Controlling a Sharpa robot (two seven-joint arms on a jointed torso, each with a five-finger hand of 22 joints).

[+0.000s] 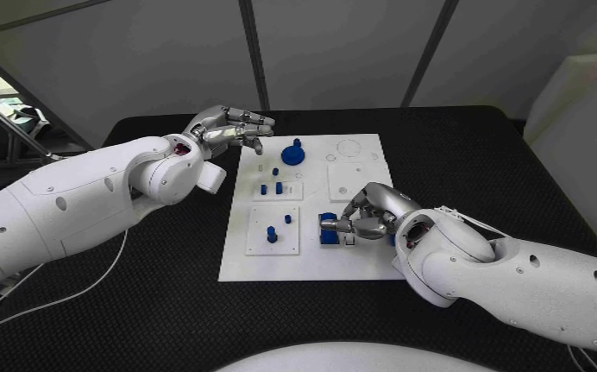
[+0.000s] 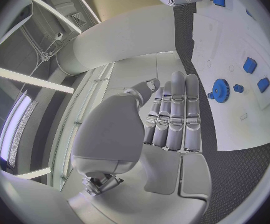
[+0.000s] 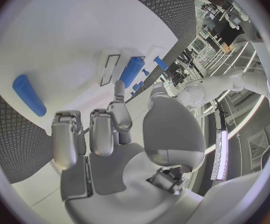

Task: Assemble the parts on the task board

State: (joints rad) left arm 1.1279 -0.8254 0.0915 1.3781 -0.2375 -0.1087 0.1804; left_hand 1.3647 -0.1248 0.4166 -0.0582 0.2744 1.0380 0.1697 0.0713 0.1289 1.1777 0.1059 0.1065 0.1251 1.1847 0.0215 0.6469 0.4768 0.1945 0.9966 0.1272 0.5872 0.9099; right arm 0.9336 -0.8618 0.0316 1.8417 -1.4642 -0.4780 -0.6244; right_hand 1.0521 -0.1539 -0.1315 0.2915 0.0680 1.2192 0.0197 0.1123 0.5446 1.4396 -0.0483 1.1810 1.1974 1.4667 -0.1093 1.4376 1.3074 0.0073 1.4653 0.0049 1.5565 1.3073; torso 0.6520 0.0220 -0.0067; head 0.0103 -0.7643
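The desk (image 1: 149, 303) is a black, finely textured surface; behind it stand pale grey wall panels (image 1: 336, 27) divided by dark seams. At the desk's centre lies the flat white rectangular task board (image 1: 361, 264), carrying raised white sub-plates and small blue plastic parts.

The left robot hand (image 1: 230, 130), silver and many-fingered, hovers over the board's far left corner. Its fingers are curled together with nothing visible in them; the left wrist view shows the fingers (image 2: 178, 114) lying side by side, straight and empty. Just beside this robot hand, toward the board's middle, a round blue gear-shaped part (image 1: 292, 154) stands on the board; the same gear (image 2: 221, 90) appears beyond the fingertips in the left wrist view, with small blue block parts (image 2: 256, 74) near it.

The right robot hand (image 1: 369, 212) hovers over the board's near right area, its fingers curled and empty, with a blue block-shaped part (image 1: 329, 229) on the board just beyond the fingertips. To that hand's left, a square white sub-plate (image 1: 273, 230) holds an upright blue peg (image 1: 272, 234). The right wrist view shows an elongated blue part (image 3: 132, 70) just ahead of the fingers (image 3: 119, 112), and a blue cylindrical part (image 3: 29, 94) lying apart on the white surface.
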